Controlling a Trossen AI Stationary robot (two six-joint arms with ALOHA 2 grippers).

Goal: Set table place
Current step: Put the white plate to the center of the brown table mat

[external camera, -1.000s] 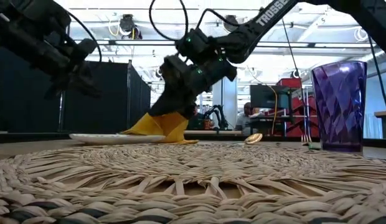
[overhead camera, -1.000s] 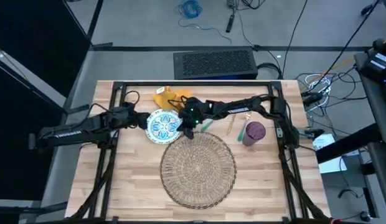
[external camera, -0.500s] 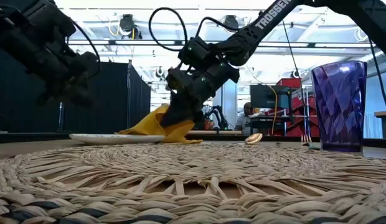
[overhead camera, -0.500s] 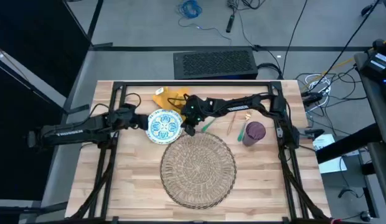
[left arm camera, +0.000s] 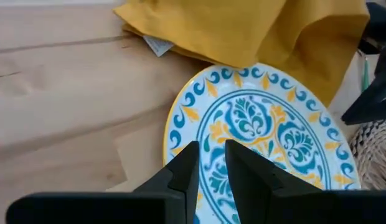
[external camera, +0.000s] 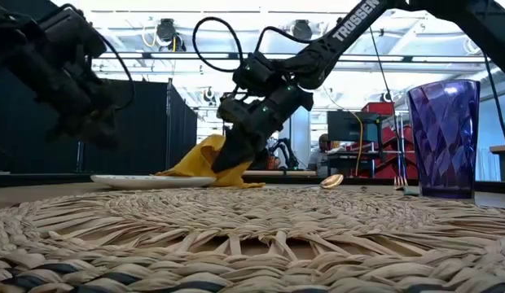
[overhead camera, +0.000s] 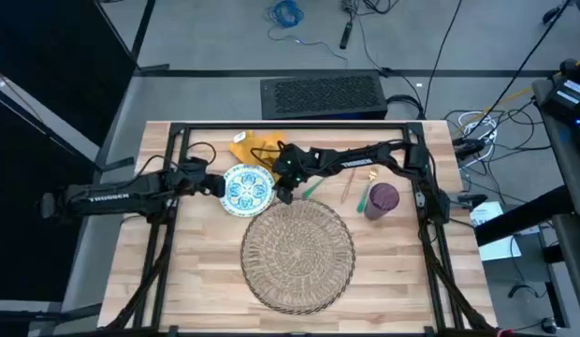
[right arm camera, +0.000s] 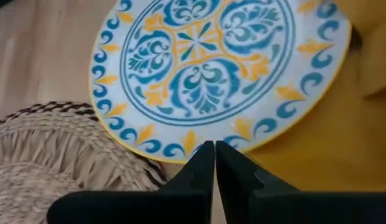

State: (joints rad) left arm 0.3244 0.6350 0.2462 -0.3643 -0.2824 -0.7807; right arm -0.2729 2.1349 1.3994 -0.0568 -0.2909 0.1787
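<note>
The blue-and-yellow patterned plate [overhead camera: 246, 190] lies flat on the table [overhead camera: 178, 281], just beyond the round woven mat [overhead camera: 297, 253]. The mustard napkin [overhead camera: 254, 150] lies crumpled at the plate's far rim. My left gripper [left arm camera: 210, 155] hovers over the plate's left rim [left arm camera: 174, 134], narrowly open, with nothing between its fingers. My right gripper [right arm camera: 215, 149] is shut, its tips at the plate's right rim [right arm camera: 180, 149], where plate, napkin [right arm camera: 317, 149] and mat [right arm camera: 50, 155] meet. In the low view both grippers stand a little above table level. My right gripper points its shut fingertips [right arm camera: 205, 158] slanting down at the plate's rim from the table's right. Whether they touch the rim or the napkin, I cannot tell. My left gripper touches nothing.
The purple cup [overhead camera: 381, 199] stands upright right of the mat. Gold cutlery [overhead camera: 351, 185], some pieces green-handled, lies between the cup and my right gripper. A spoon [external camera: 331, 181] shows in the low view. Bare wood [overhead camera: 178, 281] lies left and right of the mat.
My left gripper has moved toward the table's right and down, arriving over the plate's left rim. My right gripper has drawn back slightly toward the table's right and stays shut. The plate and mat lie where they were.
</note>
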